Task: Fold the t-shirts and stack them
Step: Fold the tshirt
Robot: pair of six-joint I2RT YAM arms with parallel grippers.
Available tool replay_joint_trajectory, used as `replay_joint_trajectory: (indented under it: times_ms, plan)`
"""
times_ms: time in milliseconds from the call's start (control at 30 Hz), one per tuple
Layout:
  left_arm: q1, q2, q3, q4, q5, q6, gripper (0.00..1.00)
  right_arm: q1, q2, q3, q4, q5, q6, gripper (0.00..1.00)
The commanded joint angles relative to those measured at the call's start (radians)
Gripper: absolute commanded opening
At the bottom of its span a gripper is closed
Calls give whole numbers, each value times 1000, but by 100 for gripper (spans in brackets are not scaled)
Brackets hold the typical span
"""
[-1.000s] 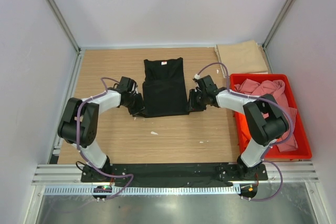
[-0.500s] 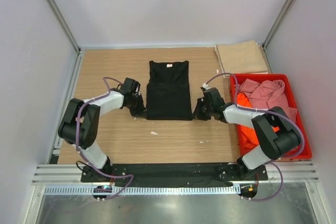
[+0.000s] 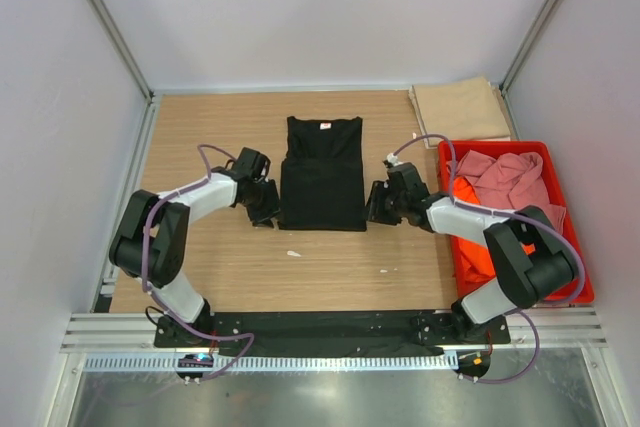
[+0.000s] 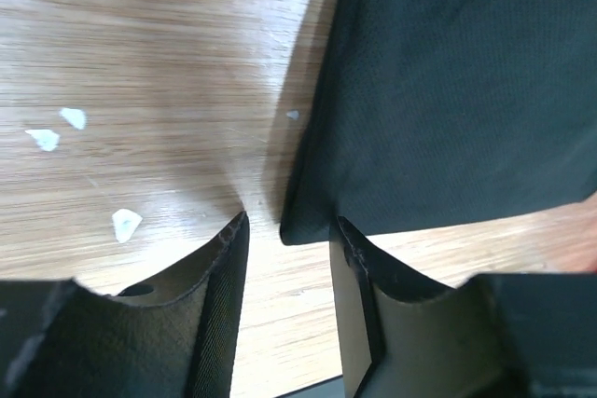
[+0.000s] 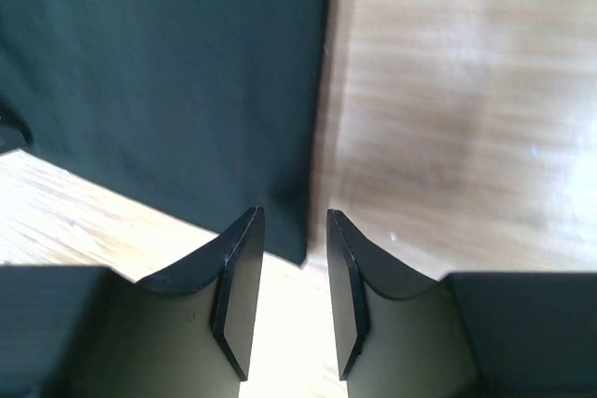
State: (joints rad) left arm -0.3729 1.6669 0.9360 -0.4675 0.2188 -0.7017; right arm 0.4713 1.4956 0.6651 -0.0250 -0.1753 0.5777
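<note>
Left wrist: half-open claw point(image 4: 287, 223) straddles t-shirt point(image 4: 448, 90).

The black t-shirt point(image 3: 322, 175) is lying folded in the middle of the desk point(image 3: 200, 137), with the left gripper point(image 3: 268, 209) at its 8 o'clock corner and the right gripper point(image 3: 375, 205) at its 4 o'clock corner. A tan t-shirt point(image 3: 460, 110) is lying at 1 o'clock. A pink t-shirt point(image 3: 510, 179) and an orange t-shirt point(image 3: 464, 197) are filling the red crate point(image 3: 490, 145) at 3 o'clock.
</note>
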Motion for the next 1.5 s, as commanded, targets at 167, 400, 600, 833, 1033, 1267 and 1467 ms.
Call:
replay_joint_trajectory:
  times_ms: [167,400,600,833,1033,1267,1467]
  plan:
    - [2,39,87,-20,-36,37,38,3,92,99,0,2,-36,31]
    - [0,45,101,-3,-9,45,14,3,60,113,-26,14,-36,11]
    - [0,-19,89,-22,-2,31,0,1,9,96,-47,0,-29,1]
    - [0,-84,21,-28,-12,24,1,4,-54,-51,59,-9,-3,1]
    - [0,-52,-19,-22,-13,28,2,3,-46,-110,112,-21,16,1]
    - [0,-78,-63,-7,-39,22,0,3,-35,-93,100,-10,5,1]
    - [-1,-107,-88,1,-53,14,9,3,-18,-76,88,-16,14,1]
